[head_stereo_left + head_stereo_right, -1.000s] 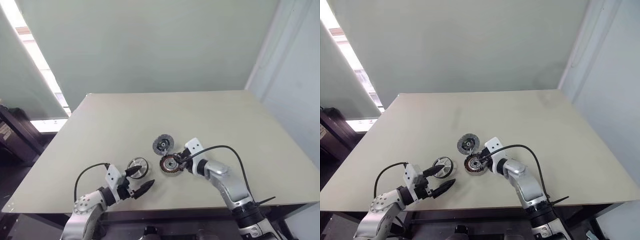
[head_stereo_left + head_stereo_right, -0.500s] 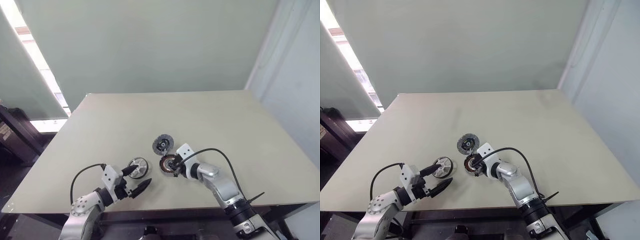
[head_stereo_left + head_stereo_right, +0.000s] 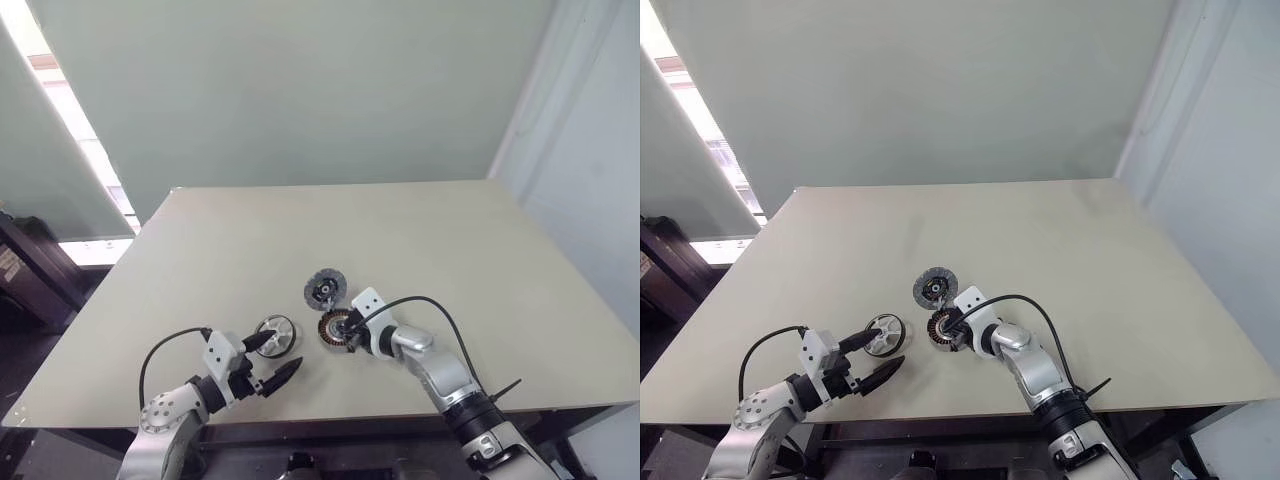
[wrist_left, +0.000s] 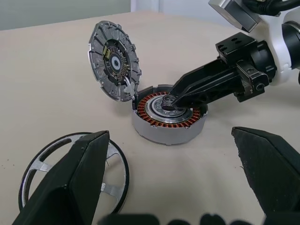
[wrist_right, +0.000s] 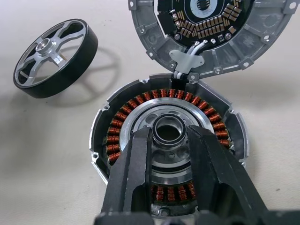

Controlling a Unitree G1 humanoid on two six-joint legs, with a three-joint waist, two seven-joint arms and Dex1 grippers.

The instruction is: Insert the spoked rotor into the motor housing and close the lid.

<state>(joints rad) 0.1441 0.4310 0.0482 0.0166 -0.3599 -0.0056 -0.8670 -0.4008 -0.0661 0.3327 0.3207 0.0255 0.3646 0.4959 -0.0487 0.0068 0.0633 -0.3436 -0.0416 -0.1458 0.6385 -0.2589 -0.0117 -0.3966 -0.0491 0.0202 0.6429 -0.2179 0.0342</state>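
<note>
On the beige table (image 3: pixel 420 240), my right fingers (image 5: pixel 168 154) sit narrow on either side of the silver hub at the centre of the round copper-wound motor housing (image 4: pixel 167 115). The grey ridged metal lid (image 4: pixel 115 61) stands tipped up at its far edge, joined by thin wires. The black spoked ring rotor (image 5: pixel 55 57) lies just beside it, in front of my left fingers (image 4: pixel 180 183), which are spread wide and empty. If I drag the housing, the wires could strain, or the lid could drop before the rotor goes in
</note>
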